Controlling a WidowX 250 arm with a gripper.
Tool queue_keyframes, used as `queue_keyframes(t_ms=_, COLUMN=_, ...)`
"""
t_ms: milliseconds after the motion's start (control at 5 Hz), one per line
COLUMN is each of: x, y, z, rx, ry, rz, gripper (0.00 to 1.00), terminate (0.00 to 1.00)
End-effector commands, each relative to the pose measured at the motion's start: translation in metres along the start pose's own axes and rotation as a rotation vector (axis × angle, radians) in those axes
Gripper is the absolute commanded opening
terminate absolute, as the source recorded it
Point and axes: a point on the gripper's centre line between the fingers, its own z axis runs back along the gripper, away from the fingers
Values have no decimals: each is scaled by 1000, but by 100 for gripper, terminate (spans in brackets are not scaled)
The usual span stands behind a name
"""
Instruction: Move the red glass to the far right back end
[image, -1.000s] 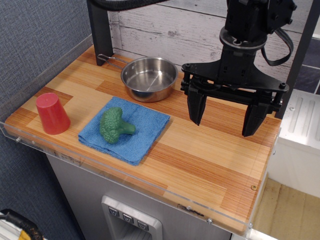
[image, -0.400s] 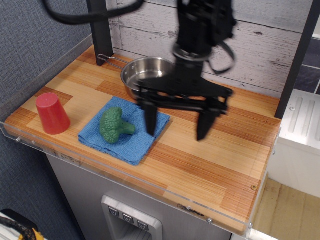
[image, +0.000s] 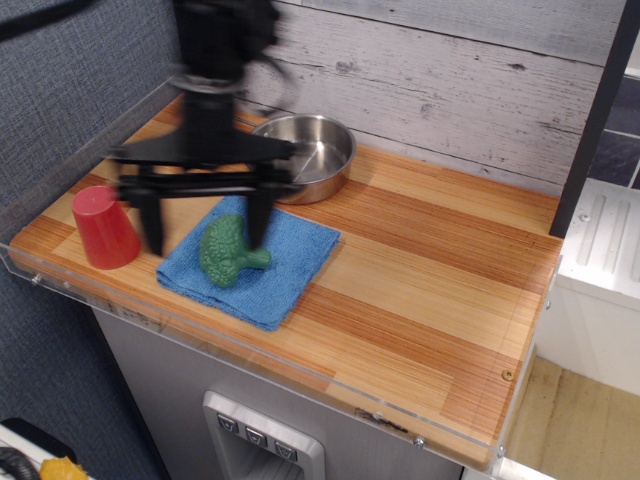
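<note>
The red glass (image: 104, 229) stands upside down at the front left corner of the wood-plank countertop (image: 420, 290). My gripper (image: 205, 232) hangs open over the left part of the counter, blurred by motion. Its left finger is just right of the glass and its right finger is beside the broccoli (image: 229, 251). It holds nothing. The far right back end (image: 520, 210) of the counter, by the black post (image: 595, 110), has nothing on it.
A green toy broccoli lies on a folded blue cloth (image: 255, 262) at the front left. A steel bowl (image: 310, 155) with a handle stands at the back, partly behind the arm. A clear acrylic rim (image: 300, 375) runs along the front edge.
The open gripper has swept from the back right of the counter leftward, across the cloth, to just right of the red glass. The objects have not moved.
</note>
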Motion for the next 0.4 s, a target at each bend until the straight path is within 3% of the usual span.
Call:
queue_keyframes(t_ms=0, x=35, y=43, z=-1, rx=-6, ry=-85, rz=30, gripper=100, terminate=0)
queue_keyframes(t_ms=200, x=48, y=55, z=-6, rx=-74, ry=-105, rz=30, gripper=100, terminate=0)
